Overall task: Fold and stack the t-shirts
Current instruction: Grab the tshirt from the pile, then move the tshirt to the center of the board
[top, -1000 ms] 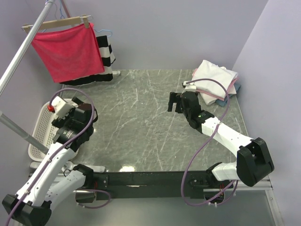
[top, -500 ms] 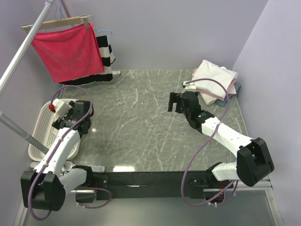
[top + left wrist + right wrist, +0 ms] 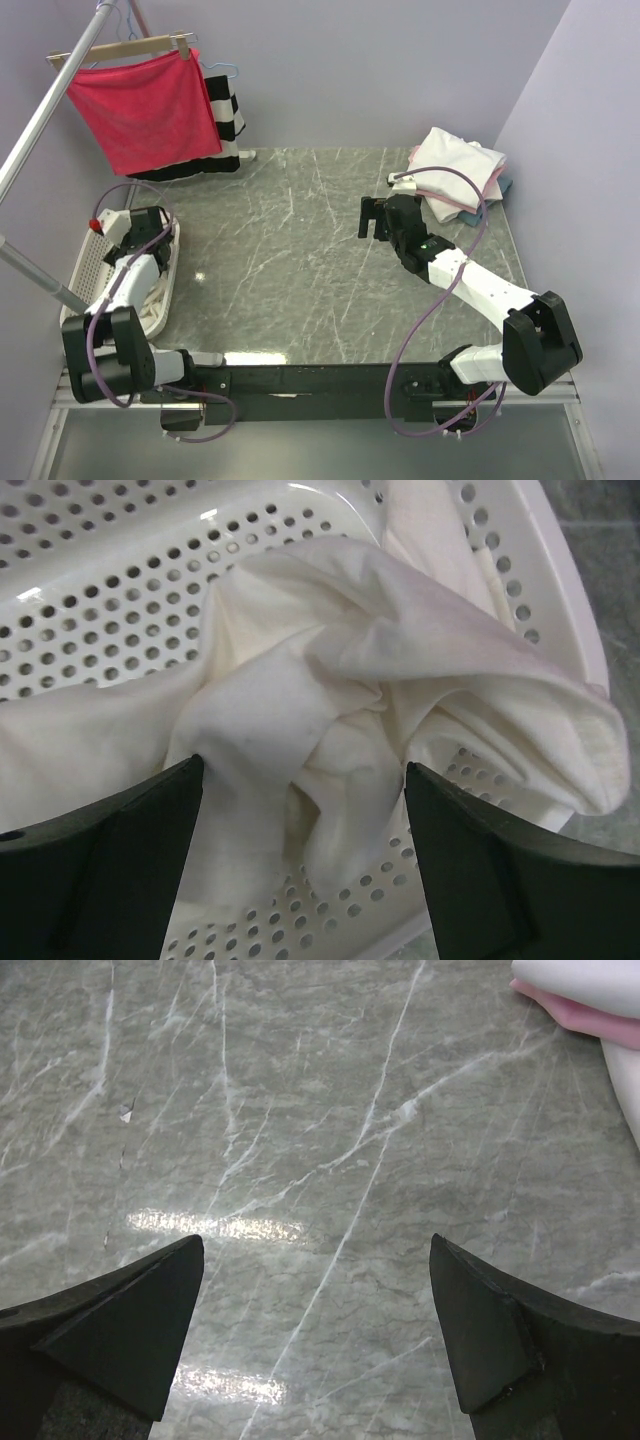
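Cream crumpled t-shirt is lying in the white basket between the wide-spread jaws of the left gripper, while the right gripper is hovering agape over the marble table, and folded t-shirts are sitting stacked at its far right corner

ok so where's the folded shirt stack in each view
top external: folded shirt stack at the far right corner of the table
left wrist: not in it
right wrist: top right corner, cut off by the edge
shared landmark: the grey marble table, seen in all three
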`<state>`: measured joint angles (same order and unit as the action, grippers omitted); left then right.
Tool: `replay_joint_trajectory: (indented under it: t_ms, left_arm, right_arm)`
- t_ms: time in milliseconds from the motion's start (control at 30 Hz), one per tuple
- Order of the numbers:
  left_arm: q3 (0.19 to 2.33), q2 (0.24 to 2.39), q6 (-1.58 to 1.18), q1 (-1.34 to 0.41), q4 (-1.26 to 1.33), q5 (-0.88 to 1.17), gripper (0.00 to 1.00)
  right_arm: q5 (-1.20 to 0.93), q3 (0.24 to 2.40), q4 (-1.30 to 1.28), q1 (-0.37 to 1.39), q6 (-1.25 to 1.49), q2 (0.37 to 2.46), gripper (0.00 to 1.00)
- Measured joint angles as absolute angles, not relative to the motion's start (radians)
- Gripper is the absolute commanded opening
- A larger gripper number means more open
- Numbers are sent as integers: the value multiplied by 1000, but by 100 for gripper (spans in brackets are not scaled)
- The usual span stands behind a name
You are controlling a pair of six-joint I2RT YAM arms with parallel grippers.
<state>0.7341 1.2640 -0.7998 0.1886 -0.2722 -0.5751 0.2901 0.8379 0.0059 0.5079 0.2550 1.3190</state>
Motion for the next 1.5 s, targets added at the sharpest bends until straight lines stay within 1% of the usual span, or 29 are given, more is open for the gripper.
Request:
replay_joint_trajectory:
  t_ms: [33, 67, 100, 133, 167, 200, 233, 433, 533, 600, 667, 833, 933, 1100, 1300, 1367, 1500]
  left_arm:
    - [732, 1283, -797, 189, -259, -566, 81]
    - [730, 1300, -796, 189, -245, -559, 73]
    - [729, 1317, -791, 189, -235, -551, 49]
    - [728, 1328, -789, 189, -224, -545, 37]
    - [727, 1341, -787, 189, -215, -540, 27]
    - [725, 1349, -782, 189, -206, -536, 7]
    - [723, 1353, -778, 190, -199, -531, 1]
    - [720, 1347, -767, 191, -194, -506, 1]
    - [732, 1289, -752, 192, -223, -461, 1]
    - [783, 1232, -732, 188, -270, -421, 1]
    - [894, 1182, -701, 178, -328, -384, 1]
    - [1215, 1110, -638, 162, -360, -255, 1]
    - [1347, 1091, -619, 143, -381, -152, 1]
    - [1560, 1153, -572, 46, -435, 22, 1]
    - [1830, 1303, -516, -134, -425, 214, 1]
    - [1858, 1345, -505, -199, -408, 270, 2]
    - [1833, 1410, -486, -308, -400, 342, 1]
  right_arm:
    - [291, 838, 6, 508, 255, 1319, 100]
    - [292, 838, 6, 508, 255, 1319, 100]
    - [294, 838, 5, 508, 254, 1319, 100]
    - [296, 838, 5, 508, 254, 1319, 100]
    - [298, 838, 4, 508, 253, 1319, 100]
    - [299, 838, 4, 508, 253, 1319, 100]
    - [300, 838, 4, 508, 252, 1319, 100]
    - [307, 838, -1, 508, 252, 1319, 100]
    - [307, 838, -1, 508, 252, 1319, 100]
    - [306, 838, 0, 508, 252, 1319, 100]
    - [303, 838, -1, 508, 253, 1319, 100]
    - [292, 838, 1, 508, 259, 1319, 100]
    - [287, 838, 5, 508, 264, 1319, 100]
    - [281, 838, 11, 508, 272, 1319, 100]
    - [279, 833, 24, 506, 290, 1319, 100]
    - [281, 830, 24, 506, 295, 1319, 100]
    - [294, 817, 27, 506, 301, 1307, 100]
